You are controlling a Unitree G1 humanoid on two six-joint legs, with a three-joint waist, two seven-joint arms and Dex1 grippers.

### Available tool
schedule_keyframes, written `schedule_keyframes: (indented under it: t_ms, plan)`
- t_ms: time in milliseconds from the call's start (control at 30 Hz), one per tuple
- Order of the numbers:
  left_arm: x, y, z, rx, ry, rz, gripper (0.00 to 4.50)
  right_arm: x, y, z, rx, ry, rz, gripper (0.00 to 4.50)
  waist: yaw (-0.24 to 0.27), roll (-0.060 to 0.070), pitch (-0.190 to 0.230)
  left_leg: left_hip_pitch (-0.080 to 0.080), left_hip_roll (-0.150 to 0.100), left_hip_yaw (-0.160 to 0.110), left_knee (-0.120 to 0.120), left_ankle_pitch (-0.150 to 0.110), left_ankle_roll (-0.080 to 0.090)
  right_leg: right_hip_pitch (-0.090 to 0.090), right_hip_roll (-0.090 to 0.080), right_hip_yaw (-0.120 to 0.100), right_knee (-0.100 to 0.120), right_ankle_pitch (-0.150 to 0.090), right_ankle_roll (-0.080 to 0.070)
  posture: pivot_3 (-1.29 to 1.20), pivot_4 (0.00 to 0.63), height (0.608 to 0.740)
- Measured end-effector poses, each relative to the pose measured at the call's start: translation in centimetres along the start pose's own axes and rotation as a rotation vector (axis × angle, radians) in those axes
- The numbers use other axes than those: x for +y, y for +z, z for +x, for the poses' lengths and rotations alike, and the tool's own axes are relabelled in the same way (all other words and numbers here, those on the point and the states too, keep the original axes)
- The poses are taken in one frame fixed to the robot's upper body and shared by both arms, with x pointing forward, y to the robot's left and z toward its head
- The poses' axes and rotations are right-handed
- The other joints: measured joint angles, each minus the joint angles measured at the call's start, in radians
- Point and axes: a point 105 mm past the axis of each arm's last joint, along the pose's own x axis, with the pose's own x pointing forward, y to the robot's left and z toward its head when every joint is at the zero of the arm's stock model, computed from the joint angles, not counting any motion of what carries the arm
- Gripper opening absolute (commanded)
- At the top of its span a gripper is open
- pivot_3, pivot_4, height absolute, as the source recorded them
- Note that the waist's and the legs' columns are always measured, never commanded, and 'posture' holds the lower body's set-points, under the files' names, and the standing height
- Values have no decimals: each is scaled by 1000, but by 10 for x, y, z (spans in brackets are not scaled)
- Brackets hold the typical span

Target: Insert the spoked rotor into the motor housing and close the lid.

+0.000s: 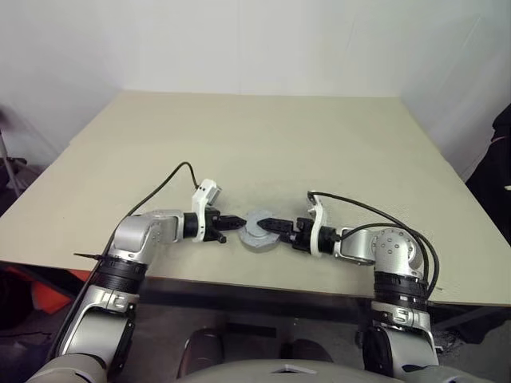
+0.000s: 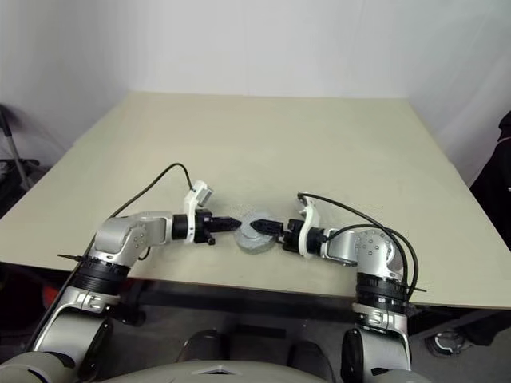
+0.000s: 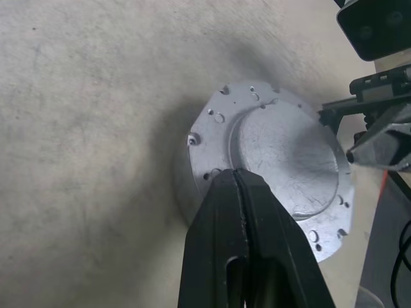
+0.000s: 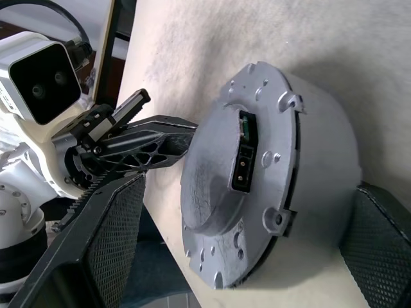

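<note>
A beige table (image 1: 263, 136) fills the middle of the head camera views, with a pale wall behind it. Near the table's front edge sits a round grey metal motor housing (image 1: 257, 234), placed between the robot's two arms.

The left gripper (image 1: 236, 221) reaches in from the left side. Its two black fingers (image 3: 247, 231) are pressed together with no gap, and their joined tip rests at the edge of the housing's flat grey face. A black cable loops over the table behind this arm.

The right gripper (image 1: 270, 224) reaches in from the right side. Its two black fingers (image 4: 106, 237) are spread wide and stand on either side of the housing, one over its flat face, the other by its round wall toward the back. Whether the pads actually touch the metal cannot be told.

In the wrist views the housing shows a raised round centre, a flat flange with small screw holes and little tabs along the rim, and a small dark rectangular socket (image 4: 244, 151) set in the face. It seems to rest with this closed face upward and tilted toward the robot, so its inside is hidden.

The left gripper's closed tip also shows in the right wrist view, lying against the housing's rim.
</note>
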Motion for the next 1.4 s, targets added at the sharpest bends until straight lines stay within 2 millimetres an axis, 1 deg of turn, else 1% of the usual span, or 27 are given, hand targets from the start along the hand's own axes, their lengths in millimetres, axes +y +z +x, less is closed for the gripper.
schedule_keyframes:
  t_ms: [67, 133, 233, 267, 300, 333, 667, 733, 800, 833, 900, 967, 1000, 1133, 1200, 1300, 1333, 1400]
  plan:
    - [1, 0, 0, -3, 5, -2, 0, 2, 0, 3, 0, 5, -2, 4462, 0, 0, 0, 0, 0, 0, 0, 1, -1, 0, 0, 0, 0, 0, 0, 0, 0, 740]
    - [2, 0, 0, -6, 9, -4, 0, 3, -1, 6, 3, 6, -5, 4081, 0, 0, 0, 0, 0, 0, 0, 1, -1, 0, 0, 0, 0, 0, 0, 0, 0, 740]
    - [4, 1, -1, -11, 14, -6, 0, -3, -1, 8, 6, -17, 11, 3189, -1, 0, 0, 0, 0, 0, -1, 0, 0, 0, 0, 0, 0, 0, -1, 0, 0, 740]
    - [4, 1, -1, -13, 15, -4, 0, -4, -1, 8, 6, -19, 20, 2788, -1, 0, 0, 0, 0, 0, -2, 0, 0, 0, 0, 0, 0, 1, -1, 0, 0, 740]
    - [4, 2, 0, -18, 11, -2, 0, -5, -1, 8, 1, -15, 31, 2478, -1, 0, 0, 0, 0, 0, -2, 0, 0, -1, 0, 0, 0, 1, -1, 0, 0, 740]
    - [3, 5, 0, -26, 8, 5, 0, -4, 1, 8, -6, -3, 33, 2237, -1, 0, 0, 0, 0, 0, -2, 0, 0, -1, 0, 0, 0, 1, -1, 0, 0, 740]
    - [5, 10, 2, -48, 4, 10, 0, -4, 2, 2, 5, 3, 36, 2190, 5, 0, -1, -3, -2, 0, -2, -2, 4, -1, 0, 0, -1, 2, -3, 0, 0, 740]
    - [8, 11, 1, -63, 13, -1, 0, -4, 4, 1, -1, 7, 55, 2190, 6, 0, -1, -4, -2, 0, -2, -3, 4, -2, 0, 0, -2, 3, -6, 0, 0, 740]
    - [16, 13, -1, -91, 44, -44, 0, -4, 10, 3, -19, 23, 111, 2190, 4, 1, 0, -6, -2, 0, -2, -2, 4, -5, 0, 0, -1, 4, -6, 0, 0, 740]
    - [20, 13, -2, -102, 59, -65, 0, -3, 14, 4, -32, 26, 125, 2190, 4, 1, 0, -8, -2, 1, -2, -2, 3, -7, 0, 0, -1, 4, -7, 0, 0, 740]
    - [27, 16, -7, -145, 77, -108, 0, -3, 29, 3, -79, 22, 159, 2190, 5, 0, 1, -13, -2, 1, -1, -1, 3, -13, 0, 0, 0, 6, -8, 0, 0, 740]
    - [32, 23, -14, -206, 87, -144, 0, -1, 47, 0, -140, 16, 174, 2190, 5, 0, 1, -22, -2, 0, 2, -1, 2, -19, 0, -1, 2, 8, -10, 0, 0, 740]
    - [34, 27, -18, -236, 91, -160, 0, 0, 55, 0, -167, 14, 179, 2190, 6, 0, 1, -24, -3, 1, 3, -1, 3, -22, 0, -1, 4, 9, -9, 0, 0, 740]
    - [39, 39, -28, -351, 100, -220, 0, 3, 79, -1, -247, 12, 229, 2190, 6, 0, 1, -28, -4, 2, 3, -1, 3, -29, 0, -1, 12, 9, -9, 0, 0, 740]
    - [39, 45, -32, -426, 86, -270, 0, 8, 91, 2, -273, 25, 252, 2190, 3, 1, 3, -29, -3, 2, 3, -1, 2, -31, 0, -1, 13, 8, -10, 0, 0, 740]
    - [38, 48, -38, -529, 51, -355, 619, 30, 119, 6, -342, 72, 262, 2190, -1, 1, 3, -30, -2, 3, 4, -1, 2, -33, 0, -2, 14, 8, -10, 0, 0, 740]
    - [40, 48, -43, -567, 50, -393, 922, 40, 128, 8, -366, 93, 260, 2190, -2, 1, 3, -30, -2, 3, 4, -1, 2, -33, 1, -2, 14, 8, -11, 0, 0, 740]
    - [43, 49, -50, -615, 53, -444, 1569, 54, 138, 12, -385, 120, 249, 2190, -2, 1, 3, -30, -1, 3, 4, -1, 2, -33, 1, -2, 14, 8, -11, 0, 0, 740]
